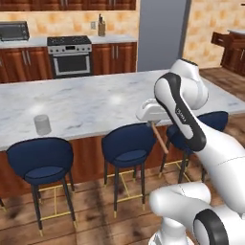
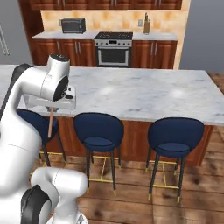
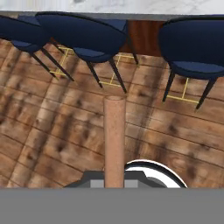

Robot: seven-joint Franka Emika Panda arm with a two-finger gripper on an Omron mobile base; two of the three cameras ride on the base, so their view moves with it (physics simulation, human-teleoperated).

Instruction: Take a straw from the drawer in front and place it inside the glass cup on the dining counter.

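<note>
Pincer (image 1: 152, 123) holds the straw (image 1: 159, 138) at the dining counter (image 1: 95, 103) edge, above stools (image 1: 128, 146).

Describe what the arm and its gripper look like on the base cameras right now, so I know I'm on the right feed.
The arm is glossy white with rounded, bulbous links, and dark grey-black bands curve round its joints. A black ring marks the joint low at the base. The hand is a flat white block ending in the gripper. No cables can be made out, but there is small lettering on a dark band in the left view.
</note>
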